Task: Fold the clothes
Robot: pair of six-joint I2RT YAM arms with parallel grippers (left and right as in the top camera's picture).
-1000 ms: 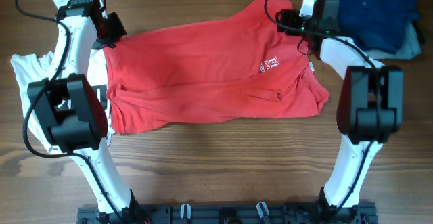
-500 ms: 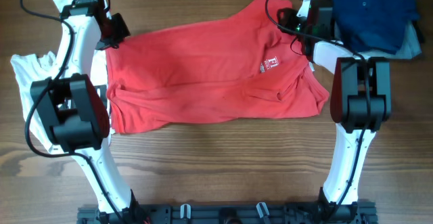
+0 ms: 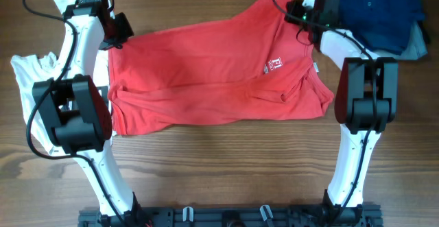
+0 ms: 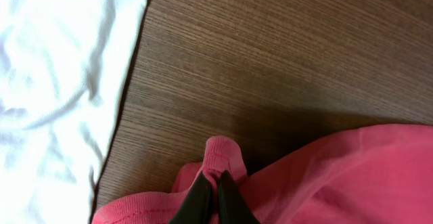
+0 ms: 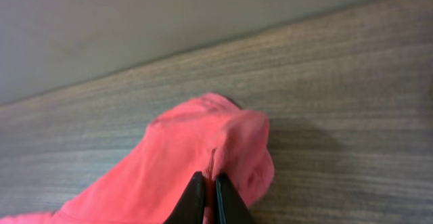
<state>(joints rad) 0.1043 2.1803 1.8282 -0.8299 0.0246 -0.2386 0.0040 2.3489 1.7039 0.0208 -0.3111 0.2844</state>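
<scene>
A large red T-shirt [image 3: 212,69] with small white chest lettering lies spread across the table's far half, its lower part rumpled. At its far left corner my left gripper [image 3: 116,40] is shut on a pinch of red hem [image 4: 220,158], the black fingertips [image 4: 199,197] pressed together around the fabric. My right gripper [image 3: 296,16] is shut on the far right corner, where a bunched red fold [image 5: 230,139] sticks up between its fingertips [image 5: 226,197]. A white T-shirt [image 3: 31,73] lies at the left edge, partly under the left arm. White cloth [image 4: 54,82] fills the left of the left wrist view.
Folded dark blue garments [image 3: 381,11] are stacked at the far right corner, with a paler grey-blue piece [image 3: 417,45] beneath them. The table's back edge meets a grey wall [image 5: 135,21] just beyond the right gripper. Bare wood [image 3: 226,165] runs along the near side.
The right gripper has moved toward the far edge onto the red shirt's right corner and closed on it. The left gripper has stayed shut on the left corner.
</scene>
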